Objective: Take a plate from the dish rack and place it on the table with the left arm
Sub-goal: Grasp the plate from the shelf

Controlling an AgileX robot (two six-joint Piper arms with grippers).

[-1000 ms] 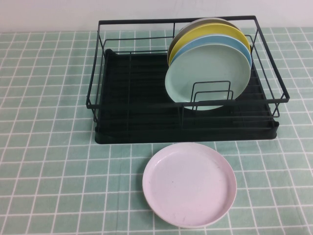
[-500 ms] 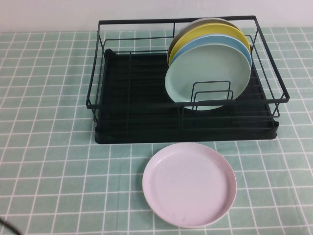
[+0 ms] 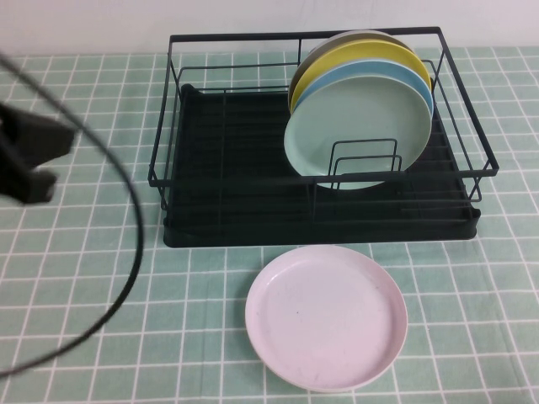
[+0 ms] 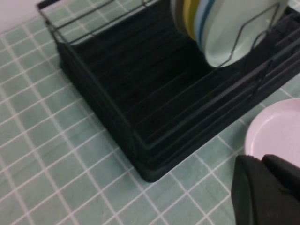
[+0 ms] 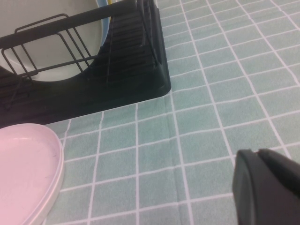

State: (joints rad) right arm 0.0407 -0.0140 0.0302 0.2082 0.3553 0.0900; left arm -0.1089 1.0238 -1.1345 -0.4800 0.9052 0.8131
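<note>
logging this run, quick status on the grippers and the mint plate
Left gripper shut, empty, left of dish rack. Right gripper off high view. Mint plate upright, frontmost in rack. Pink plate flat on table.

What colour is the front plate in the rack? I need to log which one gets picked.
Pale mint green plate, clearest in the high view.

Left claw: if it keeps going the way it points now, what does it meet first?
Probably the dish rack: its near corner lies ahead of the shut left claw, with the pink plate beside that line. Depth is unclear. The right claw is over bare table.
</note>
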